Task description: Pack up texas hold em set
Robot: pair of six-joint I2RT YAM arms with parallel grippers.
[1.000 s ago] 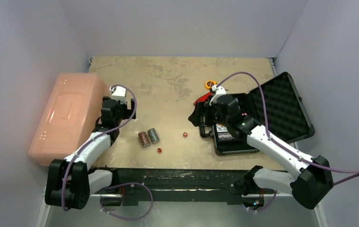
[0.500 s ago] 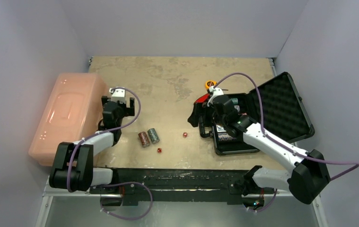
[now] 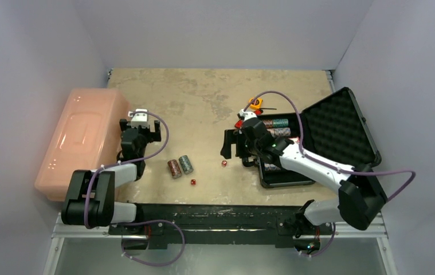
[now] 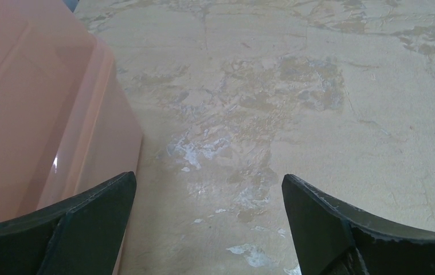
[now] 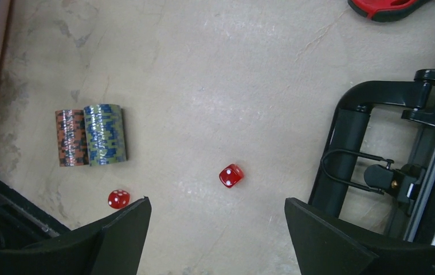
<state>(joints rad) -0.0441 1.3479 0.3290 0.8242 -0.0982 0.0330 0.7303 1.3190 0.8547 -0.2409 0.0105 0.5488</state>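
Observation:
The black case (image 3: pixel 283 176) lies open at the right, its egg-crate foam lid (image 3: pixel 338 127) tilted back. Chip rolls (image 3: pixel 276 123) lie inside it. Two more chip rolls, reddish (image 3: pixel 174 168) and blue-green (image 3: pixel 186 164), lie on the table. They also show in the right wrist view, reddish (image 5: pixel 71 138) and blue-green (image 5: pixel 105 134). Two red dice (image 3: pixel 224 163) (image 3: pixel 192 182) lie nearby. My right gripper (image 3: pixel 233 146) is open and empty, left of the case handle (image 5: pixel 369 94), above one die (image 5: pixel 231 175). The other die (image 5: pixel 118 199) is by its left finger. My left gripper (image 3: pixel 141 131) is open and empty beside the bin.
A large pink bin (image 3: pixel 83 137) stands at the left, close to my left gripper's left finger (image 4: pixel 71 217). A yellow tape measure (image 3: pixel 255 103) and a red-handled tool (image 3: pixel 240 122) lie behind the case's left end.
My right gripper has come lower over the table near the die. My left arm has drawn back a little toward its base.

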